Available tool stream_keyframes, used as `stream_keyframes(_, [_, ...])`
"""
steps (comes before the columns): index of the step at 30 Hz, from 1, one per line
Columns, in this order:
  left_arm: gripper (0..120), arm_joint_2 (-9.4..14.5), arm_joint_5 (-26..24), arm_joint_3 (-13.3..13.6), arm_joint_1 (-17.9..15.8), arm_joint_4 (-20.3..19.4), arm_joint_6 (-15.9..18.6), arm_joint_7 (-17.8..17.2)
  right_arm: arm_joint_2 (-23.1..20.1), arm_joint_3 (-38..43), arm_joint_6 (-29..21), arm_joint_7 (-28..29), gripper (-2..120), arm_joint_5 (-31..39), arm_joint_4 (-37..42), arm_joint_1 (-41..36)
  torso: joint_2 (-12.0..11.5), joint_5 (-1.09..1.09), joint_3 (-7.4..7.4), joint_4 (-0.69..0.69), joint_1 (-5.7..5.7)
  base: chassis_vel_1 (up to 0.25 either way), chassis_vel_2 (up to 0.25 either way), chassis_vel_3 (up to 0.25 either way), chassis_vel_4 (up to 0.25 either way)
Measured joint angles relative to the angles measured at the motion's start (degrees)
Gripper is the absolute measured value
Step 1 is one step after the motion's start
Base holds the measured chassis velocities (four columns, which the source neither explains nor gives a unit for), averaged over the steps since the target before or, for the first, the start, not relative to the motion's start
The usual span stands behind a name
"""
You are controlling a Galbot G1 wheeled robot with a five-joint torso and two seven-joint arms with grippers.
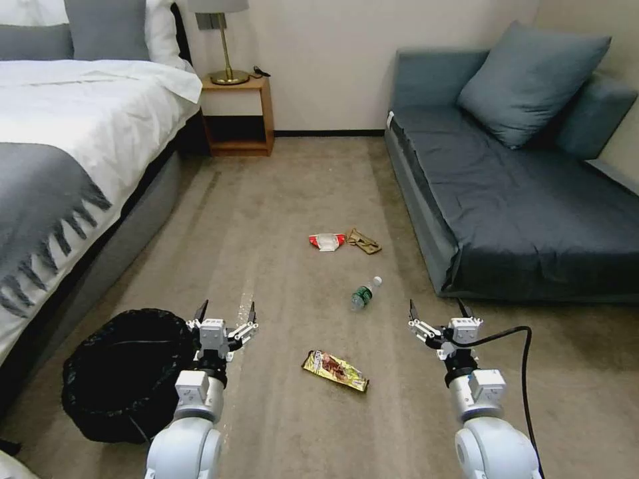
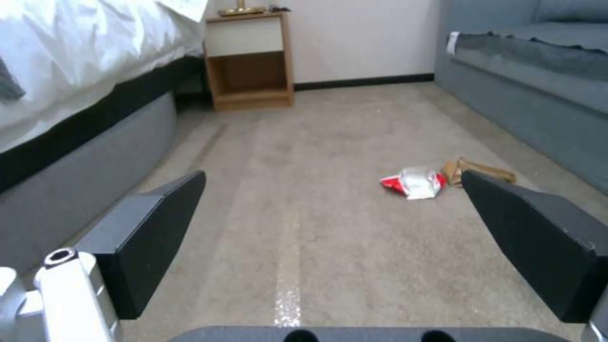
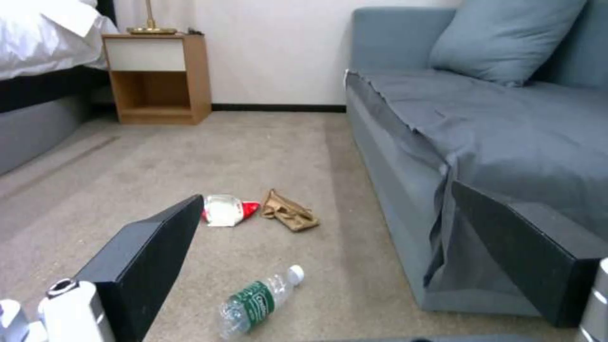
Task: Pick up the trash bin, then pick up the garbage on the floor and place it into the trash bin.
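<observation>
the left gripper (image 2: 332,204) hangs wide apart over carpet (image 2: 317,142); far ahead the red-and-white packet (image 2: 415,183) lies touching tan paper (image 2: 475,171), nightstand (image 2: 250,61) beyond.

black bin (image 1: 126,372), gold wrapper (image 1: 335,370), green-label bottle (image 1: 365,293), red/wht packet (image 1: 327,241)

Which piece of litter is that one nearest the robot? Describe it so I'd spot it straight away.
Start at the grey sofa and look down the carpet toward the two grippers. Between them lies the snack wrapper, flat and yellow-gold, unlike the clear bottle beyond it.
</observation>
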Motion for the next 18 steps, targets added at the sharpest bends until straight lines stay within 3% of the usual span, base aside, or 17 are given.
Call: stream_keyframes(18, [100,0.0,0.0,0.0,0.0,0.0,0.0,0.0,0.0,0.0,0.0,0.0,100,0.0,0.0,0.0,0.0,0.00,0.00,0.00,0.00,0.000,0.000,0.000,0.000])
